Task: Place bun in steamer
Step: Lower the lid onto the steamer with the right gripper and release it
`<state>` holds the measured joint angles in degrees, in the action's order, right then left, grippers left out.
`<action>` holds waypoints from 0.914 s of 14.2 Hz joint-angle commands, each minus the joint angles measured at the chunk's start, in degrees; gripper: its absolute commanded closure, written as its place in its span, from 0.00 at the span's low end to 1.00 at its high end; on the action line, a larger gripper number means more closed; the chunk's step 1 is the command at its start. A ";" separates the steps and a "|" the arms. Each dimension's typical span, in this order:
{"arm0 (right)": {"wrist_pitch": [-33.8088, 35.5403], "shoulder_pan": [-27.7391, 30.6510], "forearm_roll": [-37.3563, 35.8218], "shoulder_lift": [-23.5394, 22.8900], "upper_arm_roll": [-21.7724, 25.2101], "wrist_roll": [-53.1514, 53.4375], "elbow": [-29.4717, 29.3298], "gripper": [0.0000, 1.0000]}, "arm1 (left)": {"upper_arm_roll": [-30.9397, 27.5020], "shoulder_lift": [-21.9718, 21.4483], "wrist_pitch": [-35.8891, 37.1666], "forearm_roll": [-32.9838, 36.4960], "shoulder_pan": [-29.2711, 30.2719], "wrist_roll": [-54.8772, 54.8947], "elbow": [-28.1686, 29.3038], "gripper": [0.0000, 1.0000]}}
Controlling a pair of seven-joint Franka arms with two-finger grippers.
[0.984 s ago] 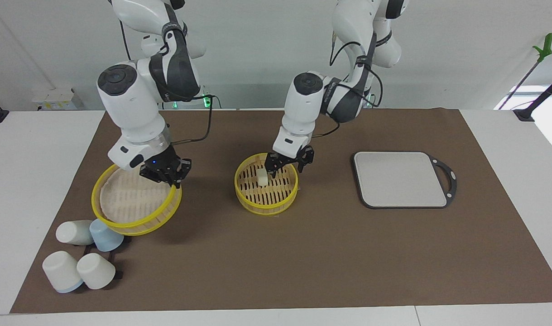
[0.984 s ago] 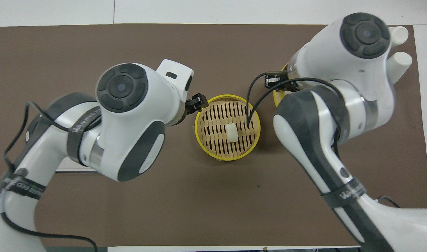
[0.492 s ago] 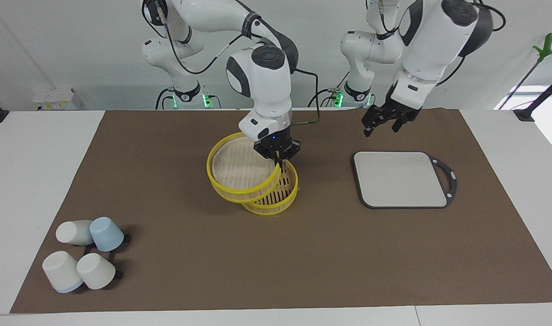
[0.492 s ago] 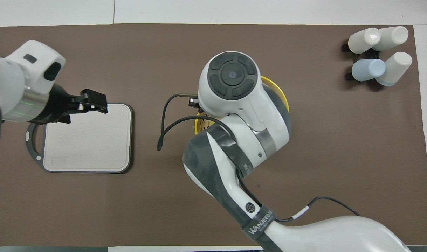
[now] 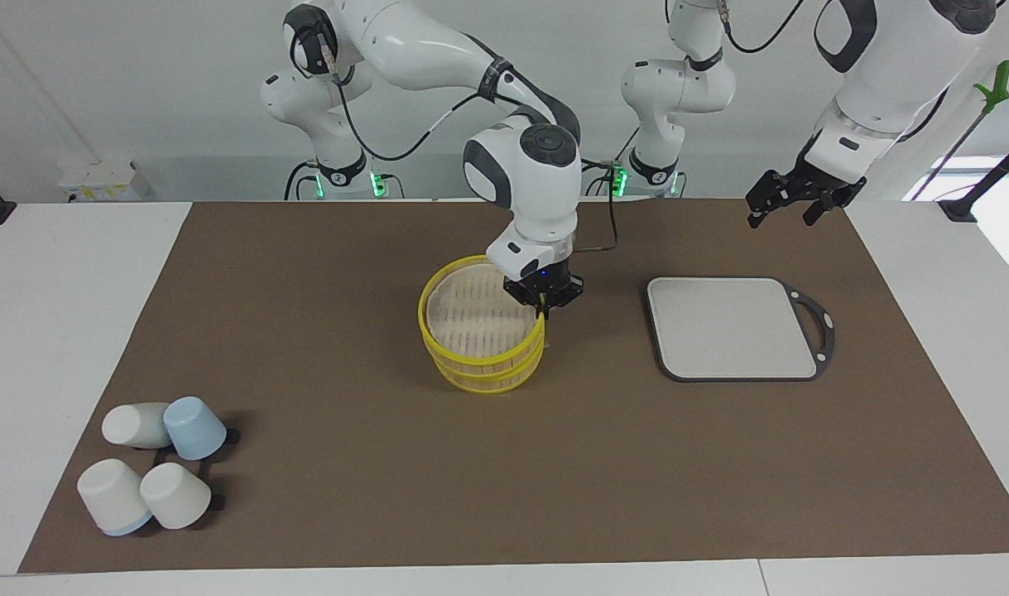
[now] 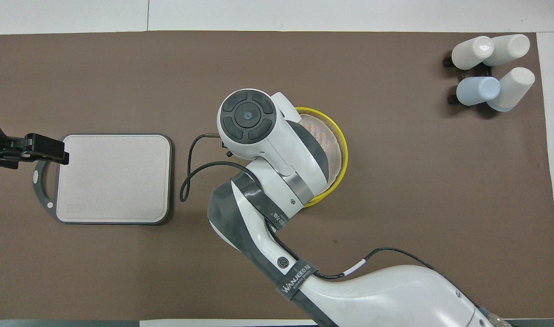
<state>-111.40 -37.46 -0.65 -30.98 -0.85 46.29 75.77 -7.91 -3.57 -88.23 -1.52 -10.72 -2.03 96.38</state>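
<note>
The small cream-white bun is hidden from me in both views; I cannot tell where it lies, since the upper tier covers whatever sits below. The round steamer (image 5: pixel 481 348) with its bright yellow rims and pale slatted bottom stands about mid-bench on the brown mat (image 5: pixel 372 488), two shallow tiers stacked one on the other, the upper tier sitting a little askew on the lower. My right fingers (image 5: pixel 544 308) are pinched together on the upper tier's yellow rim, at the edge of the steamer that faces the left arm's end of the bench. From overhead my right arm crosses over most of the basket, so only an arc of the rim (image 6: pixel 342 150) and part of the pale top show.

My left fingers (image 5: pixel 790 203) hang in the air, spread apart and holding nothing, over the mat at the left arm's end, above the handle end of the flat grey square board (image 5: pixel 732 329) with its dark frame and loop handle. That board lies on the mat beside the steamer, well apart from it.

Toward the right arm's end, farther from the robots, four tipped-over cups (image 5: pixel 152 463) cluster on a small black rack: three white, one pale blue.
</note>
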 commanded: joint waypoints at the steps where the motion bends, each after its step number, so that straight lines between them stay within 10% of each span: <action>1: -0.58 -0.33 -1.02 0.22 0.15 0.55 0.34 1.00 | 0.79 0.41 4.28 2.04 0.79 1.59 -2.77 0.00; 13: -3.83 -1.74 -0.67 3.03 -0.11 0.55 7.82 1.00 | -0.52 1.20 6.49 0.38 -0.08 1.85 -4.97 0.00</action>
<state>-114.41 -38.34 -1.04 -30.03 -0.97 46.29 80.89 -7.75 -3.23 -82.22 -0.73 -10.71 -1.18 92.76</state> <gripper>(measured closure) 0.903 0.000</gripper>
